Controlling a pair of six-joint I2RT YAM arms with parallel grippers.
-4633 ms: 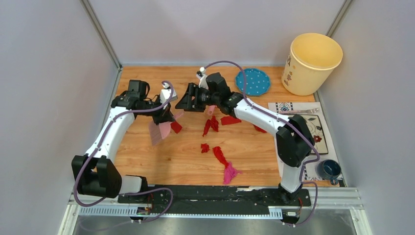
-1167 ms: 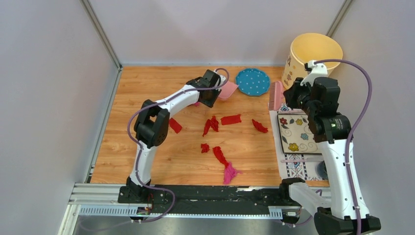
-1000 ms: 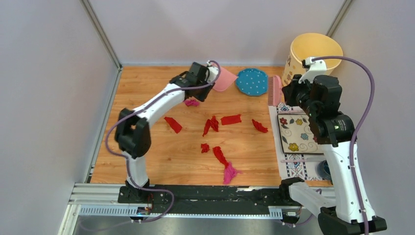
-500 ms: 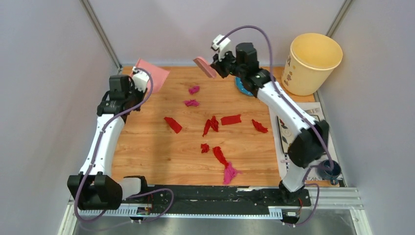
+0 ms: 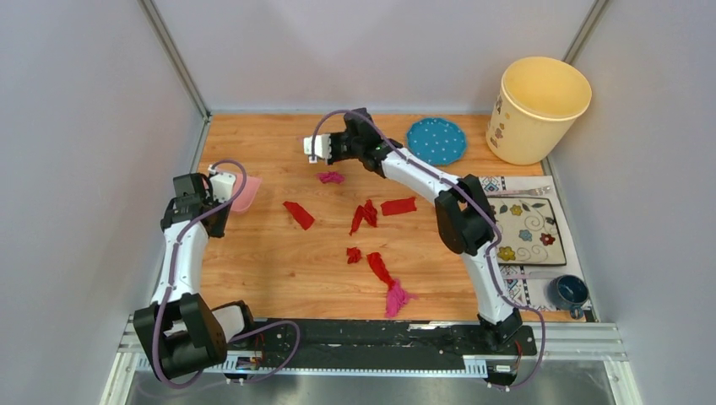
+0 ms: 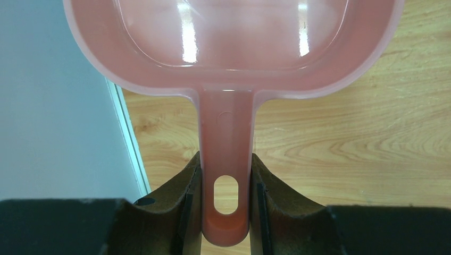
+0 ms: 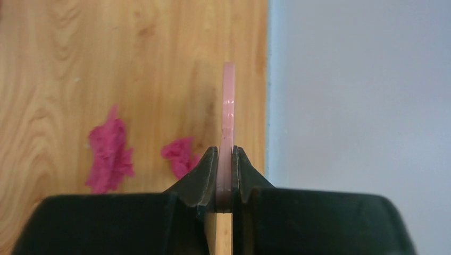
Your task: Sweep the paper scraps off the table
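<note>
Magenta paper scraps [image 7: 110, 154] lie beside right end effector [image 7: 225, 159].

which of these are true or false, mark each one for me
1. The left gripper grips the pink dustpan by its handle. True.
2. The dustpan holds several paper scraps. False: the left wrist view shows it empty, and the scraps lie on the table.
3. The right gripper is shut on the thin pink brush. True.
4. The blue dotted plate sits inside the yellow bucket. False: it lies flat on the table beside the bucket.
5. A dark cup stands at the near right. True.
</note>
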